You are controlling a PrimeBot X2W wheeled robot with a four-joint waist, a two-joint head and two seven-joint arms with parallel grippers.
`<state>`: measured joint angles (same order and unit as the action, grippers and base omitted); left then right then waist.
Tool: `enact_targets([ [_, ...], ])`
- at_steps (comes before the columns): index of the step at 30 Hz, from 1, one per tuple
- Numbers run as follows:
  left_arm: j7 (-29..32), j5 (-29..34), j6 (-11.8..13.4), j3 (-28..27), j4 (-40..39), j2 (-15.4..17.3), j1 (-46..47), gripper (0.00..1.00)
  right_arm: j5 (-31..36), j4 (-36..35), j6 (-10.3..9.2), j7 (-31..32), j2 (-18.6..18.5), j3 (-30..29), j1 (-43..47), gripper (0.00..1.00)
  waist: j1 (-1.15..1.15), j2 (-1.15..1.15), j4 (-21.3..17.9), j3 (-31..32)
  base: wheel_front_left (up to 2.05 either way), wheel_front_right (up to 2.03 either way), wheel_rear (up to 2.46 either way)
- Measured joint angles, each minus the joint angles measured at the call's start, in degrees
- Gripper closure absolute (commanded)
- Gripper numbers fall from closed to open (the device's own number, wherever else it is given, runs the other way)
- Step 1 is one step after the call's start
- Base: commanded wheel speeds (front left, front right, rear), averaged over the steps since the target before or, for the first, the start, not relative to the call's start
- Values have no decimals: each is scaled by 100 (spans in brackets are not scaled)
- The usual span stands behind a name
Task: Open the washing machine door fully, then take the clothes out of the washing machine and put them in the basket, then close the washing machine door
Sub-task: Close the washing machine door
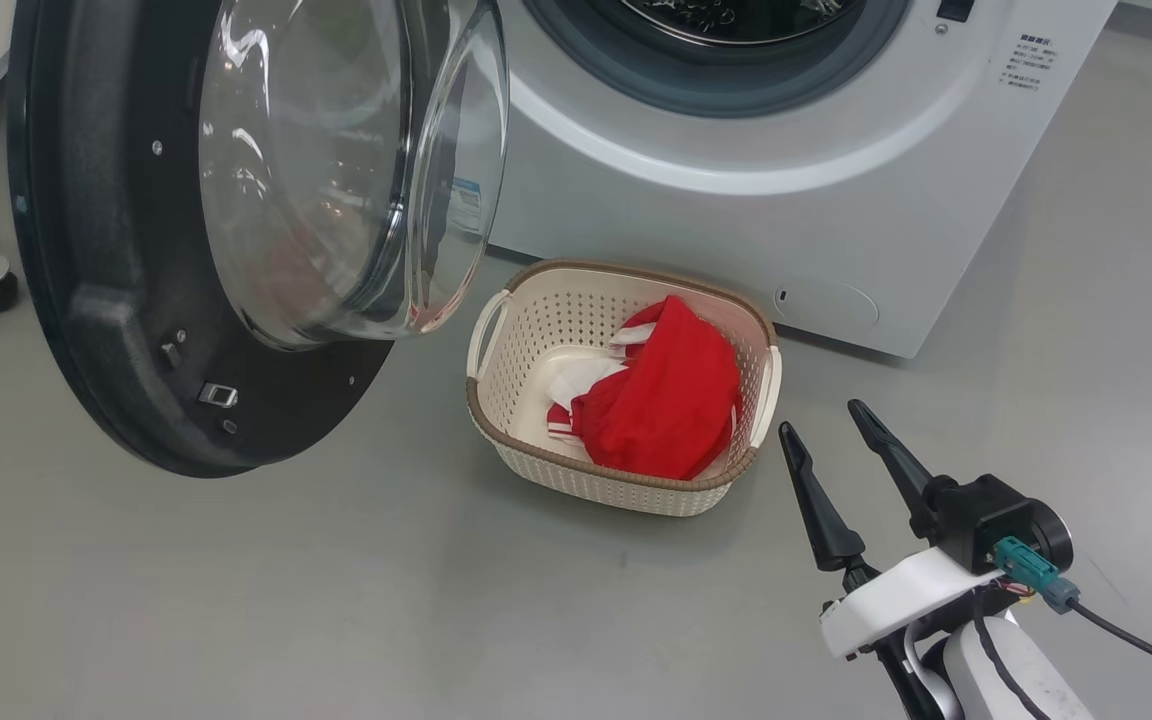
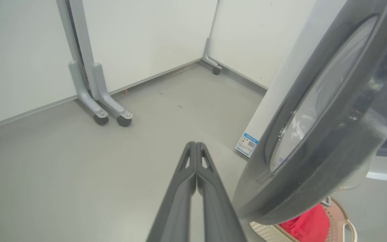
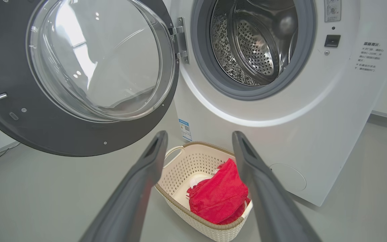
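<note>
Washing machine door (image 1: 116, 250) stands open; clothes (image 1: 666, 400) lie in the basket (image 1: 626, 272).
The basket sits on the floor just in front of the washing machine (image 1: 736, 200). The right gripper (image 1: 820, 417) hangs further out in front of the machine, jaws spread wide and empty. The left gripper (image 2: 195, 144) is at the machine's hinge side, by the door's outer face, fingers pressed together on nothing.

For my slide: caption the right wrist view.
Open right pincer facing cream perforated basket of red fabric clothes; white washing machine's round black door open.
</note>
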<state>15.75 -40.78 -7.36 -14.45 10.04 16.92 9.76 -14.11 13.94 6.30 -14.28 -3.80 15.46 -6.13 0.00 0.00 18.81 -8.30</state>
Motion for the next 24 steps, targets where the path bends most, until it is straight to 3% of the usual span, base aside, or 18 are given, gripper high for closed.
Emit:
enact_targets([
  [12,-1330,374,0,197,-60,-104,-424,100,-35,-12,-48,-1,4,-14,16,0,0,0,-40,-27,0,0,0],
  [13,-1419,414,0,197,-59,-104,-431,85,-36,-12,-48,-1,4,-15,16,0,0,0,-44,-26,0,0,0],
  [14,-1504,458,-1,197,-57,-104,-451,60,-41,-12,-49,-1,5,-18,16,0,0,0,-48,-24,0,0,0],
  [15,-1589,522,-1,197,-45,-101,-486,25,-42,-13,-49,0,5,-20,16,0,0,0,-52,-22,0,0,0],
  [16,-1679,612,-1,193,-31,-99,-531,1,-43,-13,-49,-1,7,-20,16,0,0,0,-56,-21,0,0,0],
  [24,-2096,817,-1,303,109,-98,-684,0,-54,-26,-53,-1,18,-20,18,0,0,0,-93,-11,0,0,0],
])
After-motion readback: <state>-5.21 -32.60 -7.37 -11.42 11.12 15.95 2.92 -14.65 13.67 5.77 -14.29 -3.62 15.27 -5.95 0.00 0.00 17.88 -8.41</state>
